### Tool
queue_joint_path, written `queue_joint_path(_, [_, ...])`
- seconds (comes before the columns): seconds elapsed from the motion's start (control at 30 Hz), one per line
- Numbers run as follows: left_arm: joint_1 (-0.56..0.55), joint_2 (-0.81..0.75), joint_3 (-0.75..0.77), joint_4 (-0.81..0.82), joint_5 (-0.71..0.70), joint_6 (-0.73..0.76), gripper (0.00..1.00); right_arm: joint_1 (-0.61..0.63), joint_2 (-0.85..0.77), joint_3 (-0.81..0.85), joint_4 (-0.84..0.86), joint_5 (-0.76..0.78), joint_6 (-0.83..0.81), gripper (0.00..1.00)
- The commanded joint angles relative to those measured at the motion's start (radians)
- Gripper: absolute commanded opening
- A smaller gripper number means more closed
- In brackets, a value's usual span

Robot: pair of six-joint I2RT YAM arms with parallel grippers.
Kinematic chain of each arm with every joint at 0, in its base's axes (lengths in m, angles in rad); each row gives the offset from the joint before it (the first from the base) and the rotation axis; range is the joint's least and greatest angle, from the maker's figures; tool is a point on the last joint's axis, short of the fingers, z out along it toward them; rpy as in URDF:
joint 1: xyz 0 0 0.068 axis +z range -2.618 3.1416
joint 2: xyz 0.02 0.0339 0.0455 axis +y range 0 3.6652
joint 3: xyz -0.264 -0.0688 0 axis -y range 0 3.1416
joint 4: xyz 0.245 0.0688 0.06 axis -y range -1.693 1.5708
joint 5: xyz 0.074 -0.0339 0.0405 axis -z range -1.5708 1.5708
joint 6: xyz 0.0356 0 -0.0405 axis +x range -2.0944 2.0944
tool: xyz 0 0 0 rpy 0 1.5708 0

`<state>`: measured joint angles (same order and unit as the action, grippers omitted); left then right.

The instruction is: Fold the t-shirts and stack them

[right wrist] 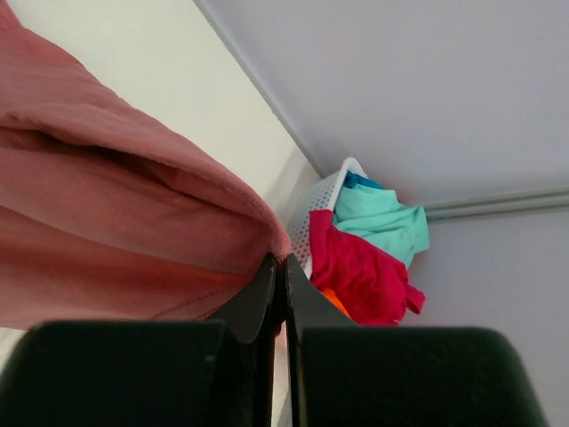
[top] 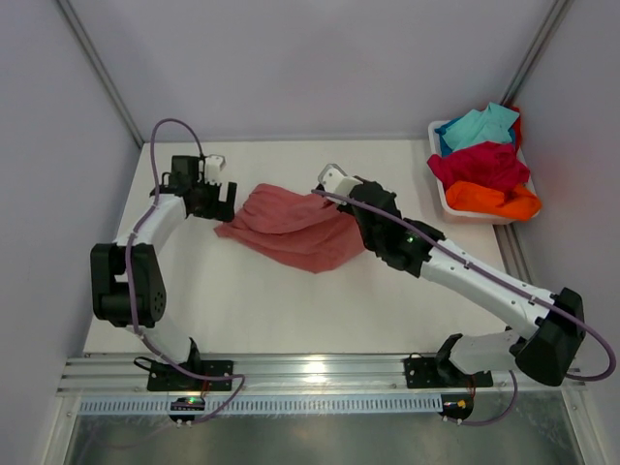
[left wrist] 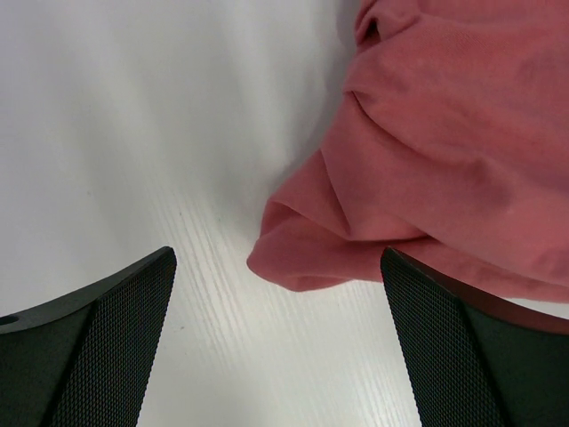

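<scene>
Although one garment is out on the counter (top: 252,300), the top external view shows no fold made and no stack begun: the salmon-pink t-shirt (top: 295,231) lies bunched and creased between the two arms, while the crimson t-shirt (top: 480,163), orange t-shirt, turquoise t-shirt and a blue one are heaped in the white tub (top: 438,186) at the far right corner. The left claw (top: 225,199) stands at the shirt's left edge and the right claw (top: 327,194) at its right edge. In the left wrist view, the left claw is spread wide and holds nothing; the shirt's rumpled rim lies on the counter between its fingers (left wrist: 107,338), touching neither. In the right wrist view, the right claw is closed tight, pinching a hem of the salmon-pink shirt, which drapes away to the left; the tub with its tees appears beyond. By this evidence the task is near its start: the first shirt needs spreading flat and folding, and the others have yet to be taken out.
</scene>
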<state>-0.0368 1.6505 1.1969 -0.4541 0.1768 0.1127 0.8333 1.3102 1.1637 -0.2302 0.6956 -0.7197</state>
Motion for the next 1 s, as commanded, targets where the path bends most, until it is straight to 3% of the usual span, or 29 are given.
queue_joint_path(0.0, [0.008, 0.06, 0.078, 0.043, -0.022, 0.01, 0.99, -0.007, -0.109, -0.041, 0.075, 0.13, -0.069, 0.03])
queue_joint_path(0.1, [0.008, 0.115, 0.119, 0.045, 0.029, -0.004, 0.99, -0.014, -0.196, -0.09, 0.135, 0.162, -0.098, 0.03])
queue_joint_path(0.23, [0.006, 0.196, 0.177, 0.058, 0.147, -0.028, 0.99, -0.036, -0.275, -0.139, 0.114, 0.075, -0.063, 0.03])
queue_joint_path(0.3, [0.008, 0.241, 0.246, 0.035, 0.271, -0.042, 0.99, -0.04, -0.302, -0.189, 0.144, 0.061, -0.066, 0.03])
queue_joint_path(0.5, [-0.003, 0.419, 0.463, -0.1, 0.55, -0.07, 0.99, -0.051, -0.281, -0.214, 0.135, 0.015, -0.02, 0.03])
queue_joint_path(0.67, [-0.037, 0.447, 0.492, -0.181, 0.613, -0.001, 0.99, -0.053, -0.236, -0.211, 0.186, 0.027, -0.027, 0.03])
queue_joint_path(0.87, [-0.043, 0.422, 0.429, -0.189, 0.552, 0.018, 0.99, -0.065, -0.053, -0.021, 0.27, 0.041, -0.07, 0.03])
queue_joint_path(0.97, [-0.043, 0.368, 0.34, -0.134, 0.5, 0.018, 0.99, -0.068, 0.047, 0.237, 0.203, 0.015, 0.023, 0.03])
